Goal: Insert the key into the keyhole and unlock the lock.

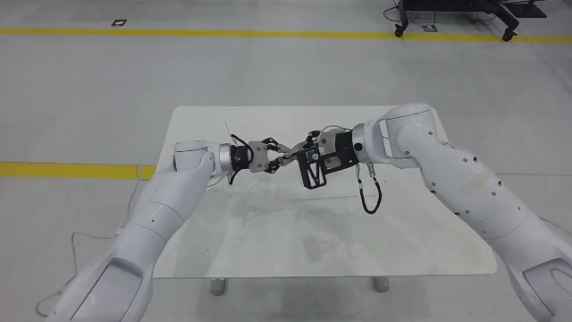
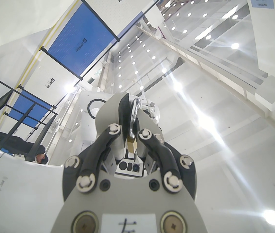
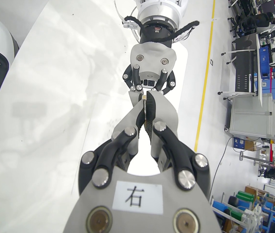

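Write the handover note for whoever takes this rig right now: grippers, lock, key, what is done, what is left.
Left gripper: shut on the small brass-coloured padlock, held in the air above the white table.
Right gripper: shut on the flat silver key, tip to tip with the left gripper.
Done: both things are off the table and meet end to end, the key in line with the padlock.
Left: how far the key sits in the keyhole cannot be seen; probably seat it fully, then turn it to unlock.
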Motion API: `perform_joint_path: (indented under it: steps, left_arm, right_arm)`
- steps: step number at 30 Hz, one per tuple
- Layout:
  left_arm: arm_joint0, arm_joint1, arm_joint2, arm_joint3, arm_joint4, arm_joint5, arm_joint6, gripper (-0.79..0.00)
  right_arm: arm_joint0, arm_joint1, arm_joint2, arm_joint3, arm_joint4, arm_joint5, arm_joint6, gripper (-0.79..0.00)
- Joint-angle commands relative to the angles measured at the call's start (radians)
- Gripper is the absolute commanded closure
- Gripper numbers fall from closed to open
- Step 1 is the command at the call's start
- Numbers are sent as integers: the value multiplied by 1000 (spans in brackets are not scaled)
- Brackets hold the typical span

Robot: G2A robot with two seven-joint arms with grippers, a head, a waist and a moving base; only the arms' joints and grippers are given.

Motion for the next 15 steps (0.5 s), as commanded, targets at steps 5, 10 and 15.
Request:
perform_joint_path:
  steps: [5,10,15]
  left_arm:
    - [3,2,-2,-2,7,-5,-1,0]
    - [4,3,-3,-7,14,-10,1,0]
    - [8,4,-5,-11,16,-13,5,0]
  right_arm:
    - [1,0,-6,-5,4,0,27,0]
    - [1,-2,-5,-12,8,1,60,0]
    - [-3,-5,-3,-18,20,0,84,0]
